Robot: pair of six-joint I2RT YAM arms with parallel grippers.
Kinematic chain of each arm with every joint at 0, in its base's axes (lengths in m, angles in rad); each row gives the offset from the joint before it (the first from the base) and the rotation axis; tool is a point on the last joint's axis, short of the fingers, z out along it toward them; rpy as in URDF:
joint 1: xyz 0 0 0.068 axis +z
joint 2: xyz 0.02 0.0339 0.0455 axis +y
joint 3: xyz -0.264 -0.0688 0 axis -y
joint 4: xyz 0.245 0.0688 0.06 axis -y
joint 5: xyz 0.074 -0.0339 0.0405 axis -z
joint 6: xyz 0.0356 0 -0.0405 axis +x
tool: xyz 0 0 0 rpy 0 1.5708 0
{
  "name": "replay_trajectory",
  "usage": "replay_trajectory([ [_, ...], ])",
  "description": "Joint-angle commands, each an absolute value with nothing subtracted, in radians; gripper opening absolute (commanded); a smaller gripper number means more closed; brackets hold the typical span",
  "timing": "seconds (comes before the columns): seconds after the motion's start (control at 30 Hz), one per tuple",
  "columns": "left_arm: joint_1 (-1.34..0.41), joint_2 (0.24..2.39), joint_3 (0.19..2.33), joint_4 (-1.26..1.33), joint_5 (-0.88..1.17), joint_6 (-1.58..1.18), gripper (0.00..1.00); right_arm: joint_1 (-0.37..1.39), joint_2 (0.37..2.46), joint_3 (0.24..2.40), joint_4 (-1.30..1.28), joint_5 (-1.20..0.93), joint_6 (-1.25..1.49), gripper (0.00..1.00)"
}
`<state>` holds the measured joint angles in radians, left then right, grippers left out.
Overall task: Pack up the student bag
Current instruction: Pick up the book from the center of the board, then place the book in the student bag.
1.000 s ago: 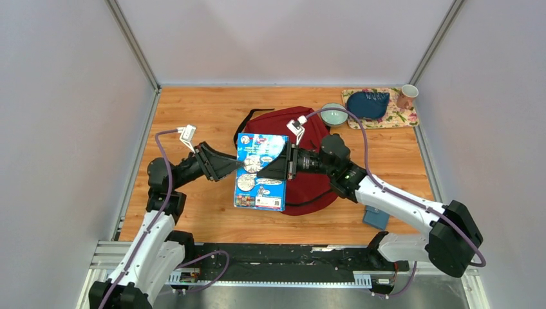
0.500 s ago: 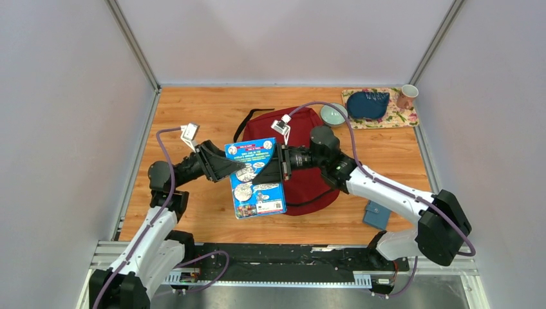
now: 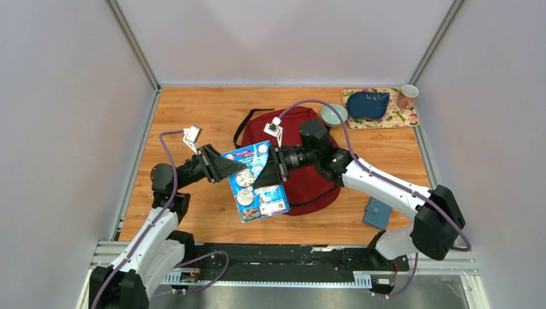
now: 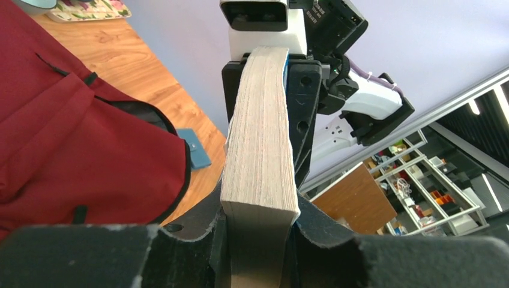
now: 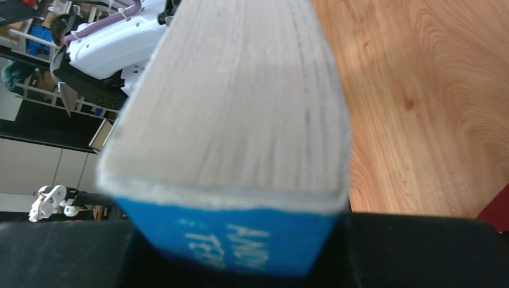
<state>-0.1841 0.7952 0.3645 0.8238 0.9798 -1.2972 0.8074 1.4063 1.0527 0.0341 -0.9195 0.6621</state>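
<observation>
Book [image 3: 256, 193] pinched from both sides: my left gripper [image 3: 234, 168] clenches its left edge and my right gripper [image 3: 268, 172] its right, probably to pass it across. Below and rightward, the red backpack [image 3: 306, 190] lies flat, unfilled.

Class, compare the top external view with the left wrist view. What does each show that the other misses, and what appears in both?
Only the top view: the book's illustrated blue cover, the mug and the left arm. Only the left wrist view: the book's page edges clamped between the left fingers, and shelving beyond the table. Both: the book, the red student bag, the blue wallet and the wooden table.
</observation>
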Motion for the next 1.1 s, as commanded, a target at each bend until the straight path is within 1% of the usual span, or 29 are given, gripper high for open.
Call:
replay_trajectory([
  [0.0, -0.189, 0.784, 0.356, 0.818, 0.954, -1.27, 0.0, 0.799, 1.364, 1.111, -0.092, -0.752, 0.581, 0.43],
  [0.03, -0.189, 0.778, 0.356, 0.784, 0.937, -1.241, 0.0, 0.795, 1.356, 1.095, -0.106, -0.705, 0.584, 0.56],
  [0.07, -0.189, 0.755, 0.357, 0.738, 0.883, -1.215, 0.0, 0.79, 1.342, 1.085, -0.136, -0.651, 0.591, 0.65],
  [0.1, -0.189, 0.738, 0.357, 0.632, 0.846, -1.188, 0.0, 0.778, 1.309, 1.066, -0.15, -0.527, 0.612, 0.78],
  [0.13, -0.189, 0.718, 0.356, 0.583, 0.804, -1.136, 0.0, 0.769, 1.286, 1.018, -0.159, -0.465, 0.632, 0.82],
  [0.17, -0.189, 0.674, 0.354, 0.533, 0.701, -1.112, 0.0, 0.759, 1.263, 0.978, -0.163, -0.407, 0.658, 0.85],
  [0.2, -0.189, 0.648, 0.359, 0.418, 0.643, -1.091, 0.0, 0.743, 1.212, 0.942, -0.163, -0.291, 0.682, 0.87],
  [0.23, -0.189, 0.626, 0.359, 0.376, 0.591, -1.059, 0.0, 0.733, 1.186, 0.908, -0.163, -0.247, 0.745, 0.88],
  [0.27, -0.189, 0.579, 0.357, 0.345, 0.496, -1.049, 0.0, 0.724, 1.163, 0.828, -0.143, -0.218, 0.771, 0.89],
  [0.3, -0.189, 0.557, 0.348, 0.315, 0.454, -1.043, 0.0, 0.721, 1.113, 0.793, -0.12, -0.198, 0.796, 0.89],
  [0.37, -0.189, 0.508, 0.338, 0.292, 0.347, -1.054, 0.0, 0.719, 1.065, 0.691, -0.042, -0.193, 0.86, 0.89],
  [0.43, -0.189, 0.483, 0.313, 0.293, 0.295, -1.101, 0.0, 0.724, 1.006, 0.625, 0.029, -0.202, 0.908, 0.89],
  [0.47, -0.189, 0.468, 0.302, 0.304, 0.264, -1.123, 0.0, 0.726, 0.99, 0.595, 0.108, -0.206, 0.964, 0.89],
  [0.5, -0.189, 0.463, 0.279, 0.33, 0.255, -1.147, 0.0, 0.73, 0.967, 0.541, 0.147, -0.218, 0.986, 0.89],
  [0.57, -0.189, 0.459, 0.255, 0.368, 0.242, -1.225, 0.0, 0.738, 0.957, 0.508, 0.233, -0.224, 1.034, 0.89],
  [0.67, -0.189, 0.46, 0.212, 0.449, 0.233, -1.321, 0.0, 0.759, 0.974, 0.495, 0.31, -0.244, 1.058, 0.89],
  [0.8, -0.19, 0.453, 0.173, 0.549, 0.213, -1.397, 0.0, 0.791, 1.051, 0.491, 0.432, -0.261, 1.132, 0.9],
  [0.93, -0.189, 0.44, 0.158, 0.589, 0.198, -1.437, 0.0, 0.807, 1.152, 0.506, 0.555, -0.287, 1.199, 0.9],
  [1.07, -0.189, 0.426, 0.156, 0.598, 0.196, -1.453, 0.0, 0.839, 1.239, 0.526, 0.624, -0.282, 1.23, 0.9],
])
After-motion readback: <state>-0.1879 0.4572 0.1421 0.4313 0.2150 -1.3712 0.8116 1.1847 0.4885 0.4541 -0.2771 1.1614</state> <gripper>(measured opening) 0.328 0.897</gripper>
